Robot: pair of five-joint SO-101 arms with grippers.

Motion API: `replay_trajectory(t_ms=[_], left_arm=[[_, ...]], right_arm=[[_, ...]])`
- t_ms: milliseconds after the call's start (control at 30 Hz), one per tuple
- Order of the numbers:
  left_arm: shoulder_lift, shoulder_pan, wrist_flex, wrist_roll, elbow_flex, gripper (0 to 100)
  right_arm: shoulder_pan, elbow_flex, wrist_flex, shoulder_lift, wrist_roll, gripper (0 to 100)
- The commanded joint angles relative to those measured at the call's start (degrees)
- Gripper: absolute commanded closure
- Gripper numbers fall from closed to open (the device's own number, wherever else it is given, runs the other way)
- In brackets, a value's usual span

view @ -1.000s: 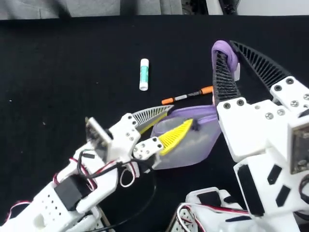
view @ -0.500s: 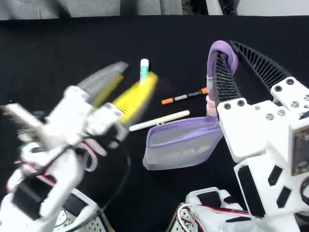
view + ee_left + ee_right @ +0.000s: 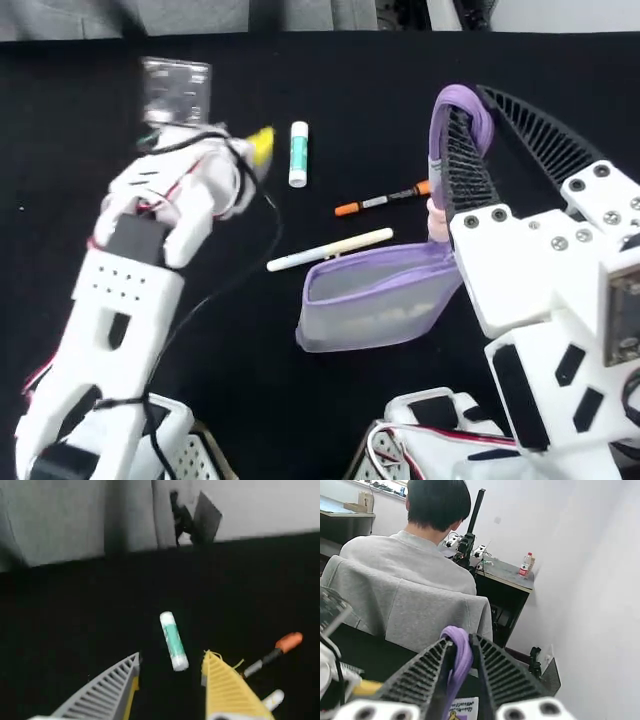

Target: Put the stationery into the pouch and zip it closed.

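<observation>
The lilac pouch point(image 3: 375, 300) lies open on the black table, and its strap point(image 3: 456, 106) is lifted and pinched in my right gripper point(image 3: 462, 120). The same gripper point(image 3: 460, 642) is shut on the purple strap point(image 3: 460, 662) in the right wrist view. My left gripper point(image 3: 170, 661) is open, with its grey and yellow fingers either side of a green and white glue stick point(image 3: 173, 641). From above, the left gripper point(image 3: 256, 150) is just left of that glue stick point(image 3: 298, 153). An orange-capped marker point(image 3: 388, 200) and a cream pen point(image 3: 330, 250) lie beside the pouch's mouth.
The orange marker point(image 3: 275, 652) and the pen's tip point(image 3: 272, 700) lie past the yellow finger in the left wrist view. The table's back edge point(image 3: 320, 32) is close behind the glue stick. A seated person's back is beyond the table in the right wrist view.
My left arm has swung away from the pouch's mouth, up and left to the glue stick. The cream pen now lies bare beside the pouch. The right arm has held still.
</observation>
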State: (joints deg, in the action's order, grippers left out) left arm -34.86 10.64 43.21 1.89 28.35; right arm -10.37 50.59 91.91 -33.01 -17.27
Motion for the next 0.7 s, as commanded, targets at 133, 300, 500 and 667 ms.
replay_trajectory(t_ms=[133,300,500,667], left_arm=[[1.9,6.0,-8.4,-14.0,15.9,79],[2.0,6.5,-26.3,-18.5,29.8,79],[10.5,4.1,-26.7,-21.3,25.4,79],[27.9,2.2,-12.5,-21.5,6.3,80]], right_arm=[[-0.7,1.5,0.0,0.5,-0.4,98.6],[-0.6,1.6,0.1,0.3,-0.4,98.6],[-0.7,1.6,0.2,0.3,-0.4,98.6],[-0.7,1.4,0.0,0.7,-0.4,98.6]])
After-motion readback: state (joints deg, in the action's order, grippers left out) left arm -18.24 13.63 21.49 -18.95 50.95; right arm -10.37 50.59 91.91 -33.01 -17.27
